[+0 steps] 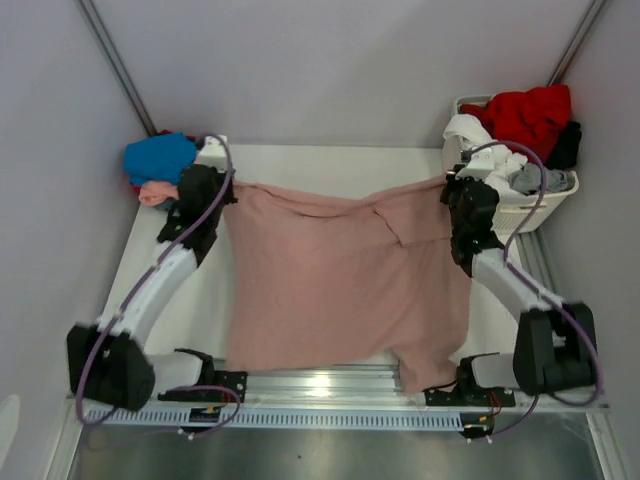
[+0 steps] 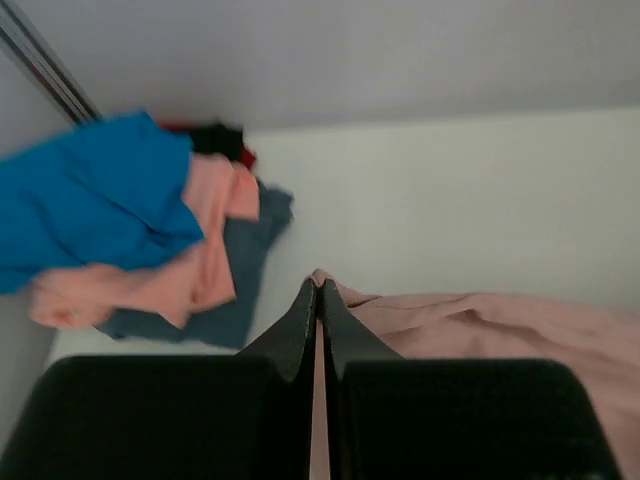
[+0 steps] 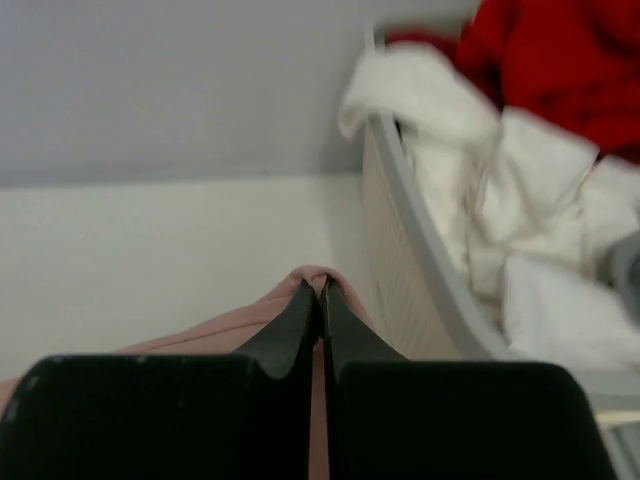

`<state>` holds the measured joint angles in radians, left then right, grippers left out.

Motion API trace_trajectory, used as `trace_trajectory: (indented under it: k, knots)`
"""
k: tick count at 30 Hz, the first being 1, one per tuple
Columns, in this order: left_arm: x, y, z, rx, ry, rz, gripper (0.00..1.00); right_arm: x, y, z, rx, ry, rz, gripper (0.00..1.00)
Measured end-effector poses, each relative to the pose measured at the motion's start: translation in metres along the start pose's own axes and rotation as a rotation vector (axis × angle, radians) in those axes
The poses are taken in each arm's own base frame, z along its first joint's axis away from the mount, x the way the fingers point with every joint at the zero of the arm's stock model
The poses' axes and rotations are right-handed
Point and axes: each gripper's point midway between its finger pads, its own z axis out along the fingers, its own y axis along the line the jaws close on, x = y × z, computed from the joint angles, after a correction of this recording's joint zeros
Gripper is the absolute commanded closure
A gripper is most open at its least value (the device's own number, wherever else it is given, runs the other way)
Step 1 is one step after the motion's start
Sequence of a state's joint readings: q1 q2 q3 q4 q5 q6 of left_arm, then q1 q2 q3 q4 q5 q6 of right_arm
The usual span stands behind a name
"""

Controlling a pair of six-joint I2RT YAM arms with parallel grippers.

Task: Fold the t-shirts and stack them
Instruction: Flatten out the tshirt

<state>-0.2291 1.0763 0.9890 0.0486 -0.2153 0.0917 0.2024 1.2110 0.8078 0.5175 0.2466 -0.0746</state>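
Both jaws pinch tight on the pink shirt's point(image 1: 340, 280) far corners. It looks soft, light and floppy, so corners seem the best place to hold.

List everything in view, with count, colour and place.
pink t-shirt: one, dusty pink, held up over the table
blue t-shirt: one, blue, top of far-left pile
salmon t-shirt: one, salmon, under the blue one
slate t-shirt: one, slate, bottom of that pile
laundry basket: one, white, far right
red garment: one, red, heaped in the basket
white garments: count unclear, white, over the basket rim
table: one, white
left gripper: black, shut on the pink shirt's far-left corner
right gripper: black, shut on its far-right corner
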Motion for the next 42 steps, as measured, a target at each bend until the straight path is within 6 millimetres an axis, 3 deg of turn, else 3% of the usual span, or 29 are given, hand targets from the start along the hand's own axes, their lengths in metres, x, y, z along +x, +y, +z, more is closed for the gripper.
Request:
trace_trajectory:
  k: [2,4,7,9,12,15,26,34,42]
  knots:
    - [0.070,-0.012,0.032,0.000,0.192,-0.005,1.00,0.063,-0.009,0.018,0.036,0.140,0.013,1.00]
    - [0.121,-0.020,0.046,-0.006,0.327,-0.007,0.99,0.111,-0.014,0.027,0.063,0.235,0.029,1.00]
    - [0.163,-0.027,0.062,-0.014,0.466,-0.002,1.00,0.156,-0.017,0.036,0.084,0.322,0.041,1.00]
    - [0.170,-0.029,0.080,-0.027,0.506,0.005,1.00,0.173,-0.015,0.047,0.091,0.348,0.042,1.00]
    - [0.172,-0.030,0.114,-0.056,0.515,0.010,1.00,0.183,-0.011,0.070,0.094,0.350,0.045,1.00]
    - [0.178,-0.030,0.125,-0.068,0.527,0.016,0.99,0.184,-0.009,0.083,0.095,0.331,0.048,1.00]
    - [0.187,-0.028,0.130,-0.085,0.554,0.026,1.00,0.203,-0.010,0.121,0.122,0.321,0.039,1.00]
    - [0.192,-0.025,0.127,-0.107,0.565,0.031,1.00,0.197,-0.026,0.154,0.162,0.300,0.093,1.00]
    - [0.206,-0.015,0.114,-0.162,0.623,0.069,0.99,0.207,-0.026,0.160,0.168,0.346,0.114,1.00]
